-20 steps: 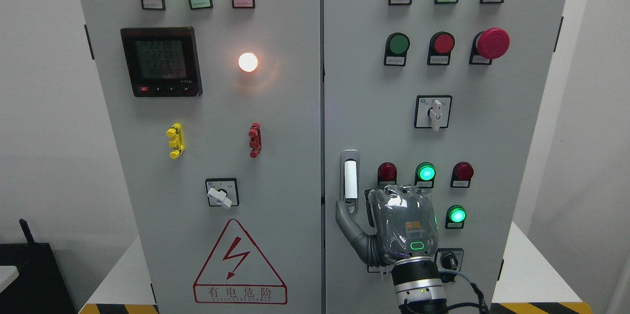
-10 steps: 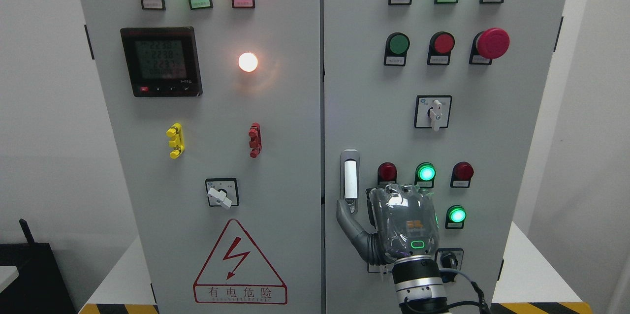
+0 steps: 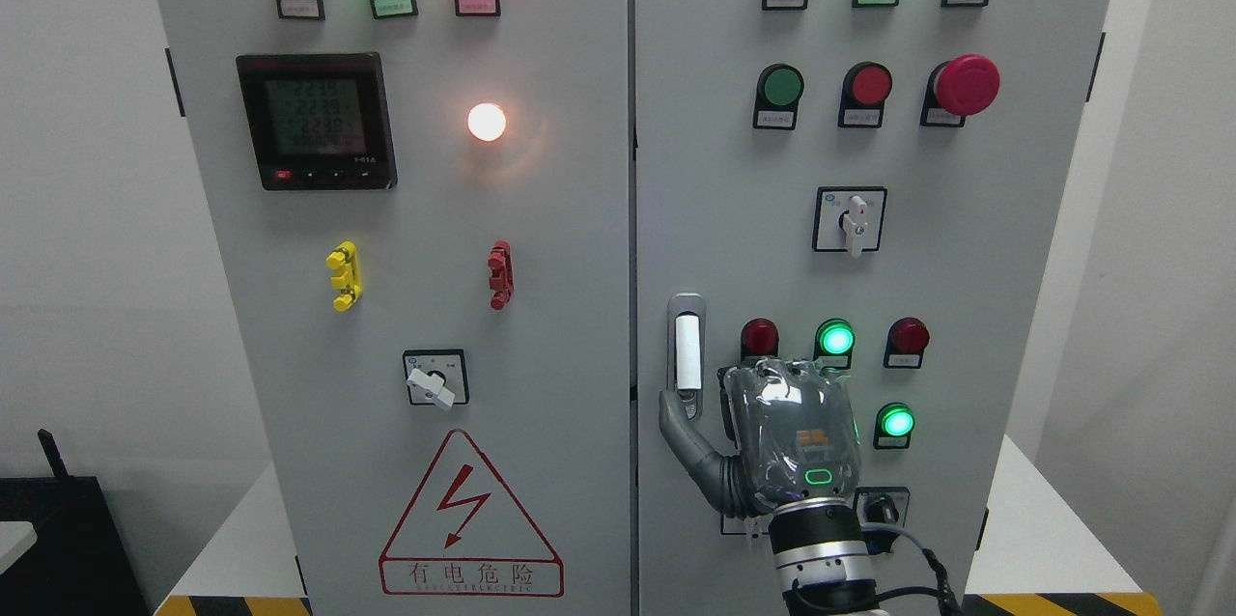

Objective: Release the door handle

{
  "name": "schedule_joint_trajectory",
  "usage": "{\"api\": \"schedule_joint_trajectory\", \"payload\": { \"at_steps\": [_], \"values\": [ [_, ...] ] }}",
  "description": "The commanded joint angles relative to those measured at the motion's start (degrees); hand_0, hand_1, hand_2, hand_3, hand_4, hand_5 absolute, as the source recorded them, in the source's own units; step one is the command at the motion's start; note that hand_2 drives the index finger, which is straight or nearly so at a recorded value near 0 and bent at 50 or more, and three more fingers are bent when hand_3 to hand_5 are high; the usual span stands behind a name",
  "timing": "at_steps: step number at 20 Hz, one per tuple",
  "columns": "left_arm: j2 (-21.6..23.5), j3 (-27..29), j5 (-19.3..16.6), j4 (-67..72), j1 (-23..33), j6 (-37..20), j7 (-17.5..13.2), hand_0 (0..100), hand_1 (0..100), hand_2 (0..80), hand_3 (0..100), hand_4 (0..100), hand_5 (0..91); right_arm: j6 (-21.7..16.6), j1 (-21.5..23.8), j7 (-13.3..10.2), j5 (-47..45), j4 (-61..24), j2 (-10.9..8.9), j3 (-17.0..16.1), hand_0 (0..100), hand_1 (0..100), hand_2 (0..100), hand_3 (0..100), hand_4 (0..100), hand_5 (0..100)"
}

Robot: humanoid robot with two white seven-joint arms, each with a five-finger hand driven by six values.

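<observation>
matt grey metal cabinet, chrome handle

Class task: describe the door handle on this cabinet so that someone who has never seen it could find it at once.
Start at the grey cabinet's right door and follow its left edge down to the lower half. The door handle is a tall, narrow silver plate with a white bar, just above the right hand and its thumb. Everything else nearby is a round lamp or switch.

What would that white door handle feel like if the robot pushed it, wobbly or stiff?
Probably stiff: the door handle sits in a metal frame set flat into the grey cabinet door, so it likely swings only one way. It looks smooth, so it may be a bit slippery. The right hand has just its thumb resting at the handle's bottom end.
</observation>
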Motion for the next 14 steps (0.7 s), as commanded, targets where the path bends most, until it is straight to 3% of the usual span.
{"api": "schedule_joint_trajectory", "payload": {
  "at_steps": [1, 14],
  "values": [
    [0.0, 0.6, 0.0, 1.0, 0.0, 0.0, 0.0, 12, 39, 0.0, 0, 0, 0.0, 0.0, -0.6, 0.0, 0.2, 1.2, -0.02, -0.1, 35, 3, 95, 100, 100, 95],
    [0.0, 0.6, 0.0, 1.0, 0.0, 0.0, 0.0, 12, 39, 0.0, 0, 0, 0.0, 0.1, -0.5, -0.2, 0.2, 0.9, 0.06, -0.2, 35, 5, 95, 100, 100, 95]
  ]
}}
